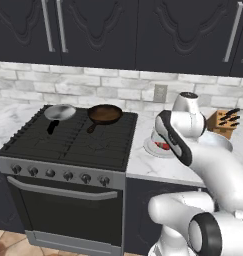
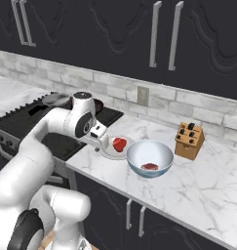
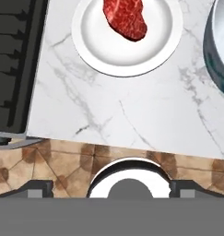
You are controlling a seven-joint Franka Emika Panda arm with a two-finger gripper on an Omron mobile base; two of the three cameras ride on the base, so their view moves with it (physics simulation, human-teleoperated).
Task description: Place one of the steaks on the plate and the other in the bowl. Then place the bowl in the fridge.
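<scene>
One steak (image 2: 119, 144) lies on the small pale plate (image 2: 108, 152), which sits on the marble counter beside the stove. The other steak (image 2: 150, 166) rests inside the deep white-blue bowl (image 2: 139, 152), just right of the plate. My gripper (image 2: 98, 145) hangs above the counter's front edge, left of and nearer than the plate, open with nothing between its fingers. In the hand view the gripper (image 3: 111, 189) has its tips spread wide, with the plate (image 3: 99, 50) and steak (image 3: 125, 18) at the top and the bowl's rim (image 3: 218, 50) at the right. The fridge is out of view.
The black stove (image 1: 68, 140) stands left of the counter, with a dark frying pan (image 1: 105, 114) and a grey pan (image 1: 59, 112) on its back burners. A wooden knife block (image 2: 189, 141) stands behind the bowl. Dark cabinets hang overhead. Tiled floor (image 3: 53, 161) lies below the counter edge.
</scene>
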